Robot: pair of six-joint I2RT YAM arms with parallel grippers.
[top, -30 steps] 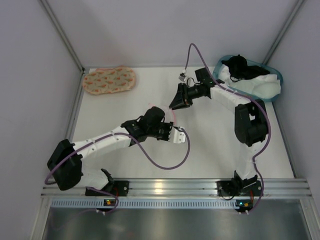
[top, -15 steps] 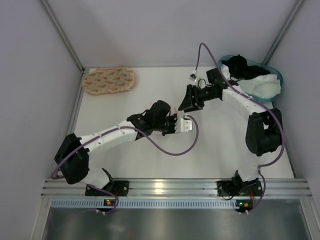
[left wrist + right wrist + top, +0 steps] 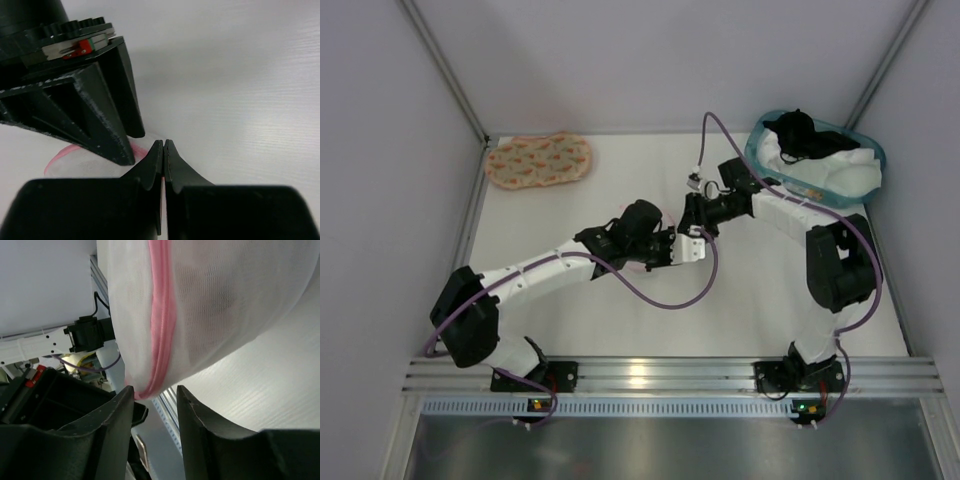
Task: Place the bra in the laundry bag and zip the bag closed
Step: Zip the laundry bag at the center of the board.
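Laundry bag [image 3: 225, 305]: white translucent mesh pouch, rounded and bulging, with pink zipper band [image 3: 162, 315] along its seam, the two tapes lying together over the visible stretch. Near the middle of the scene, mostly hidden from above. Dim darker shape behind the mesh, unidentifiable.

Two white arms [image 3: 540, 272] with black joints [image 3: 832, 262] — purple cables [image 3: 665, 303] looping alongside.

The left arm [image 3: 535, 272] stretches low and forward toward the middle, and the left gripper [image 3: 163, 150] has its jaws pressed tight together, tip against tip. The right arm [image 3: 790, 210] folds at the elbow and reaches inward. The right gripper [image 3: 155, 395] sits just ahead of the left jaws' tips, its fingers parted with a clear gap.
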